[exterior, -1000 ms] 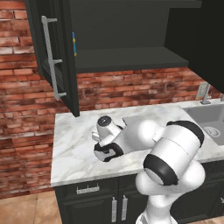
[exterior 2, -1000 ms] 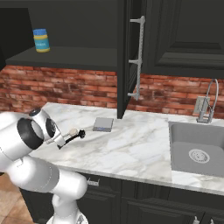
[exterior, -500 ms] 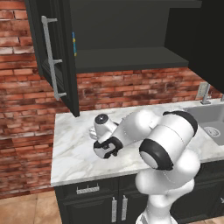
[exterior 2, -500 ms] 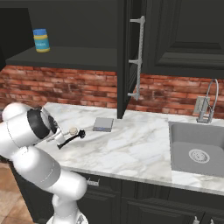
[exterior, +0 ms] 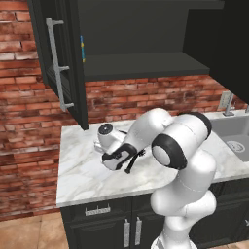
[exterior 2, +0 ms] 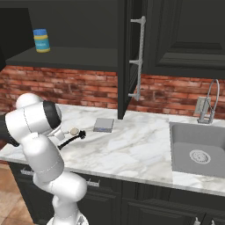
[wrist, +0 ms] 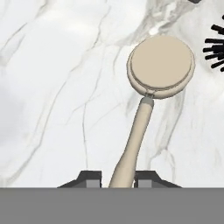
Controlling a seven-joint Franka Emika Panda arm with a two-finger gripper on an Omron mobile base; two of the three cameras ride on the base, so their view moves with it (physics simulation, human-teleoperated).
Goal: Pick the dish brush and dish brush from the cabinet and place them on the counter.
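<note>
Fingers (wrist: 89, 178) flank cream brush (wrist: 153, 83) handle, a sliver of gap each side; grip uncertain. Brush lies flat on counter (wrist: 57, 87), disc head away from gripper (wrist: 118, 179). Black brush (exterior 2: 70, 141) just beside.

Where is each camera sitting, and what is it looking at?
Left base view: behind the arm on its left, looking forward and down at the counter and the open cabinet; the white arm rises at lower right.
Right base view: behind on the right, looking at the same counter, the sink and a grey pad; the arm rises at lower left.
Hand view: on the hand, looking down along the gripper at the beige brush; the dark finger tips show at the bottom.
Shared: both base views show the black brush on the counter.
</note>
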